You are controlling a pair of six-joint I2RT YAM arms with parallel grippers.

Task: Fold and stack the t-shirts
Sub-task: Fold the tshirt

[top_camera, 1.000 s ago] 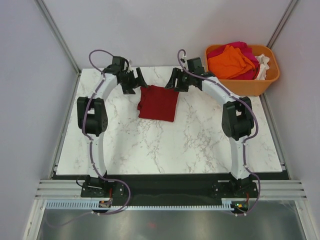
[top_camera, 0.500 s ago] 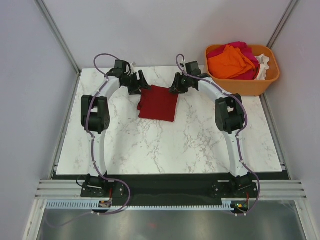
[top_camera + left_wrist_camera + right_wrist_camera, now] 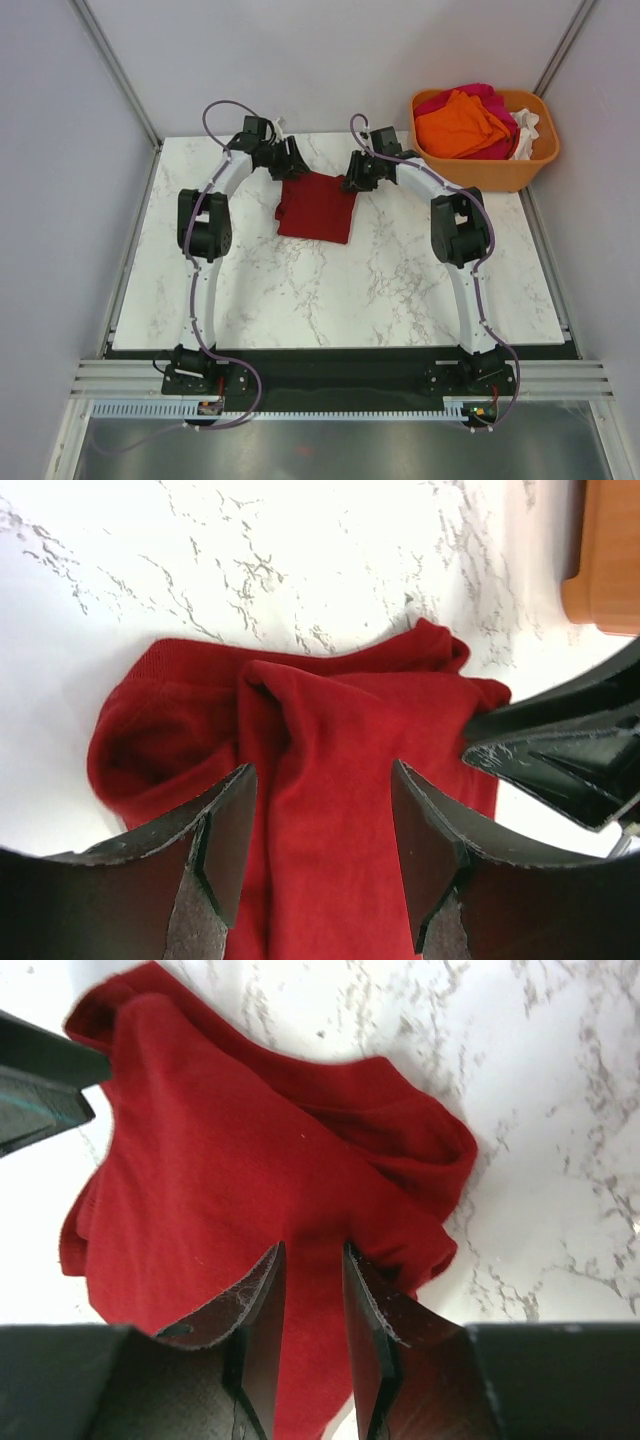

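The dark red t-shirt (image 3: 318,207) lies folded into a small rectangle at the far middle of the marble table (image 3: 250,290). My left gripper (image 3: 293,165) hovers at its far left corner. In the left wrist view its jaws (image 3: 320,780) stand wide open over the red cloth (image 3: 340,730). My right gripper (image 3: 358,176) is at the far right corner. In the right wrist view its jaws (image 3: 313,1255) stand a narrow gap apart over the shirt (image 3: 220,1160), low against the cloth. Orange (image 3: 460,122), magenta (image 3: 492,96) and white (image 3: 528,128) shirts lie piled in the tub.
The orange plastic tub (image 3: 490,172) stands at the table's far right corner; its edge shows in the left wrist view (image 3: 610,560). The two grippers are close together across the shirt's far edge. Grey walls close in the table at the back and sides.
The left gripper has moved inward, and both grippers have come down to the far corners of the red shirt. The shirt has not moved.
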